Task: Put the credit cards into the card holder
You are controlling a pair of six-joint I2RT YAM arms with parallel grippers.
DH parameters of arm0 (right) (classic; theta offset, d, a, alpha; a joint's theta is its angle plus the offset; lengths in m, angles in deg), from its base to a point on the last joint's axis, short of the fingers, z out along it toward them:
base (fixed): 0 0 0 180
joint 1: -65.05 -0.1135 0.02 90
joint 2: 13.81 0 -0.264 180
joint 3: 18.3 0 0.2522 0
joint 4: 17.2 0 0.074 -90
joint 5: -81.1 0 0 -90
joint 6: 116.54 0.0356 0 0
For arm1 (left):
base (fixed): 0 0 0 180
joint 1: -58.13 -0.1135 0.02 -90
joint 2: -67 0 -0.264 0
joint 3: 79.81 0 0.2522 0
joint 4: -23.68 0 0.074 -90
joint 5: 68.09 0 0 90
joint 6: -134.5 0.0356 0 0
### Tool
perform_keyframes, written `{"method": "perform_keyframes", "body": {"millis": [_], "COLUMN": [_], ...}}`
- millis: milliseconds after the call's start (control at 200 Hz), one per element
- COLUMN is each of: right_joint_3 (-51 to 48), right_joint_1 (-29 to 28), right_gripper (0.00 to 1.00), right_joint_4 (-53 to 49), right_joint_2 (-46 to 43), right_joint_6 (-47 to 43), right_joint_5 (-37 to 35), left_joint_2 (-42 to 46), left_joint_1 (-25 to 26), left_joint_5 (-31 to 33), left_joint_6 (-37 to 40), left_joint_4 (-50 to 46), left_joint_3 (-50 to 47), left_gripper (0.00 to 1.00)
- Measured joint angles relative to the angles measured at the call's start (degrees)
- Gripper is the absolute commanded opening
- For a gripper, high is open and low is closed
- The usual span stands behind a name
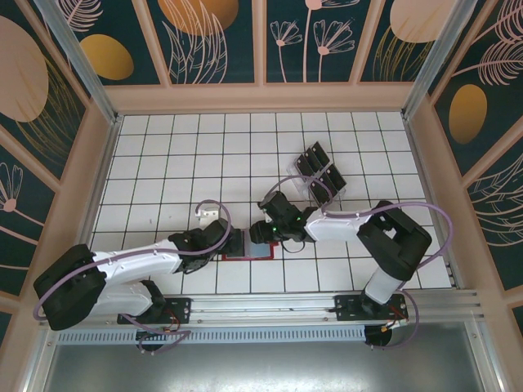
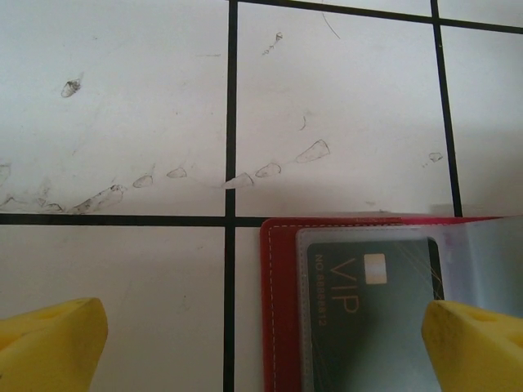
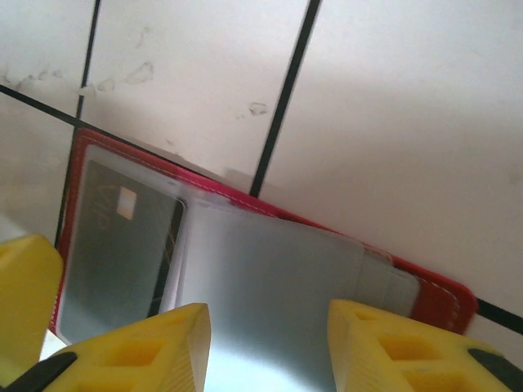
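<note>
The red card holder point(image 1: 245, 257) lies unfolded on the tiles between my two grippers. In the left wrist view its red edge point(image 2: 282, 310) frames a clear pocket with a black VIP credit card point(image 2: 372, 306) inside. My left gripper point(image 2: 261, 351) is open, its fingers wide apart over the holder's left corner. My right gripper point(image 3: 268, 347) is open just above a grey-blue inner pocket leaf point(image 3: 270, 278), with nothing pinched between its fingers. The pocketed card point(image 3: 122, 253) lies to the left of that leaf. More black credit cards point(image 1: 315, 159) stand at the back right.
A clear slotted tray point(image 1: 324, 178) holds the other cards, behind my right arm. A yellow finger point(image 3: 24, 302), seemingly of the left gripper, sits close beside the right gripper's. Wooden walls enclose the white tiled table point(image 1: 180, 155).
</note>
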State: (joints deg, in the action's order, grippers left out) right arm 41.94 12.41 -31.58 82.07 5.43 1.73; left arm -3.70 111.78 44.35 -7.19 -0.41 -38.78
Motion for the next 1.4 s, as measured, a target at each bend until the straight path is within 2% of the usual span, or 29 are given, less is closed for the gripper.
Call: {"method": "perform_keyframes", "body": {"millis": [485,886,1401], "right_joint_3": [0.0,-1.2,-1.6], "right_joint_1": [-0.3,-0.4,-0.4], "right_gripper": [0.43,0.42,0.42], "right_joint_4": [3.9,7.1,8.5], "right_joint_2": [1.0,1.0,1.0], "right_joint_6": [4.4,8.3,10.6], "right_joint_5": [2.6,3.0,3.0], "left_joint_2": [5.5,5.9,-1.4], "left_joint_1": [1.8,5.3,7.2], "left_joint_5": [-3.8,-5.6,-4.5], "left_joint_6": [0.4,0.4,1.3], "left_joint_4": [5.2,10.7,12.7], "left_joint_3": [-5.2,-7.5,-5.2], "left_gripper": [0.99,0.99,0.99]}}
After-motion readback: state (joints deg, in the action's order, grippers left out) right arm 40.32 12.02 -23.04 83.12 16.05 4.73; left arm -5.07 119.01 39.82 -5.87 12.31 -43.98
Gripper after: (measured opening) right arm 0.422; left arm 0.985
